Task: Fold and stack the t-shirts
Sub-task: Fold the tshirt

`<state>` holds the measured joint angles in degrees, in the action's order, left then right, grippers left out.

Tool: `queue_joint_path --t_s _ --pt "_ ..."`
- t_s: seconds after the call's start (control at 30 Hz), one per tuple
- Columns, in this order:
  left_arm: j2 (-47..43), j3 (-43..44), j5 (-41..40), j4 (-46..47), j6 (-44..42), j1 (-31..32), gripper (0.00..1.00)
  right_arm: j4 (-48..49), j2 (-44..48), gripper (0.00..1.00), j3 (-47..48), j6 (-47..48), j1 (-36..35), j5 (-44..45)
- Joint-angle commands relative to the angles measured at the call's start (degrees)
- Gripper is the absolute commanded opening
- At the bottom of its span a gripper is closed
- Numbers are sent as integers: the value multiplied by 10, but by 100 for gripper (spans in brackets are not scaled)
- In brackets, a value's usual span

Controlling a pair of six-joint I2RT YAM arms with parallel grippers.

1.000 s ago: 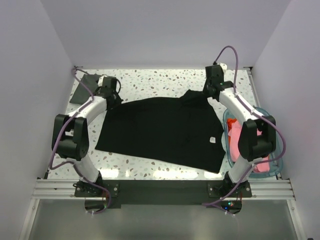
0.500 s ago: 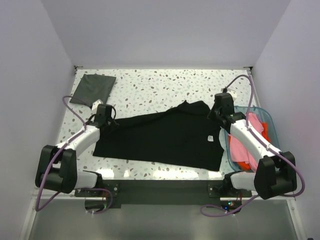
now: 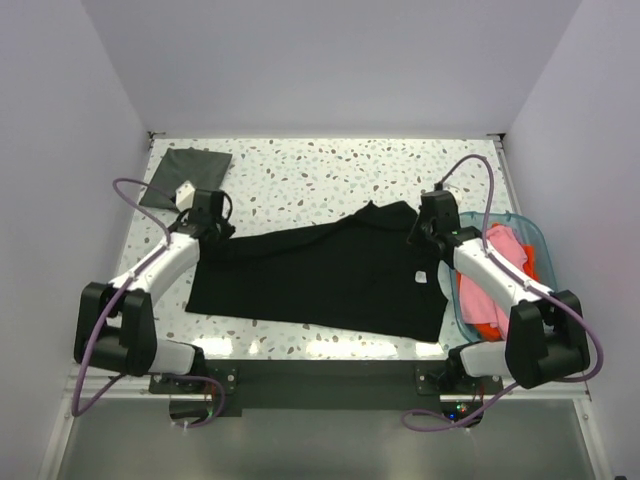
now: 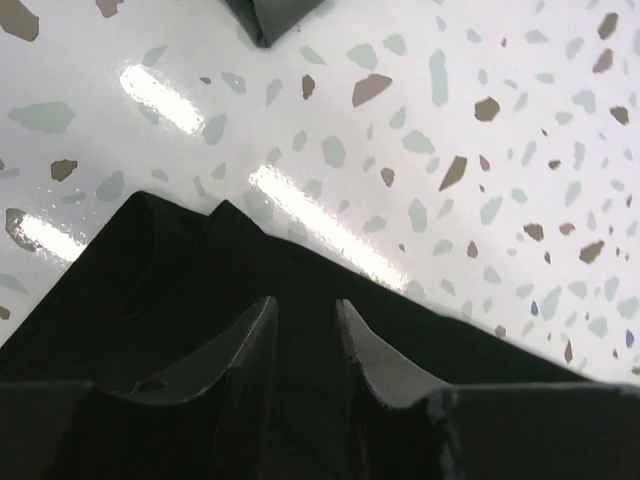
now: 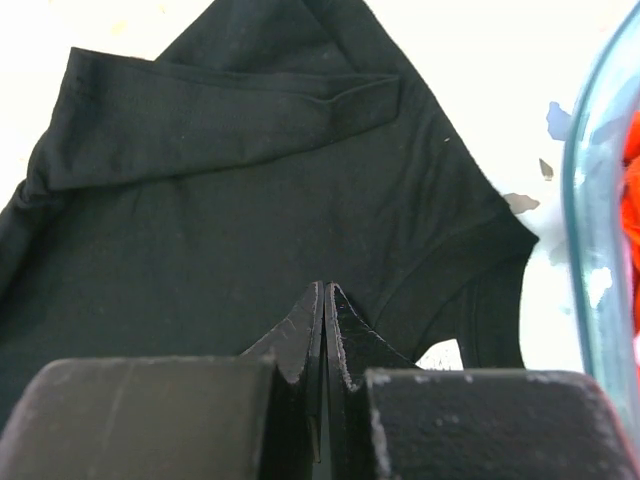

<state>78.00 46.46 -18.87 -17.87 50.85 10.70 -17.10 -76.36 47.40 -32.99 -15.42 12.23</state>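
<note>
Surveying from the top view: black t-shirt (image 3: 330,275) lies flat across mid-tabletop (image 3: 330,165), matte, one sleeve turned in. Dark grey t-shirt (image 3: 188,172) sits folded at the far-left corner; pink and orange t-shirts (image 3: 495,280) are heaped in a bin (image 3: 540,240).

Left wrist view: left tool (image 4: 304,305) parted and empty over a black corner.

Right wrist view: right tool (image 5: 325,288) pressed shut near the neckline, no cloth visibly pinched.

Judgement: limp, light fabric; pinch corners or shoulder seams, both sides together.

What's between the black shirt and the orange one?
The bin's clear blue wall and a little white table, in the right wrist view.
</note>
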Motion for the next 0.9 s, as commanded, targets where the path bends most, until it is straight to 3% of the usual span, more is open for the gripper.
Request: queue_joint_path --t_s 0.0,0.43,0.87 --pt "49 50 -69 -66 63 0 35 35 -5 0 11 -1 -8 -2" --pt "147 96 -97 -110 122 0 46 41 -25 0 14 3 -22 -4" --pt "138 57 -85 -70 116 -5 57 45 -39 0 13 6 -22 -7"
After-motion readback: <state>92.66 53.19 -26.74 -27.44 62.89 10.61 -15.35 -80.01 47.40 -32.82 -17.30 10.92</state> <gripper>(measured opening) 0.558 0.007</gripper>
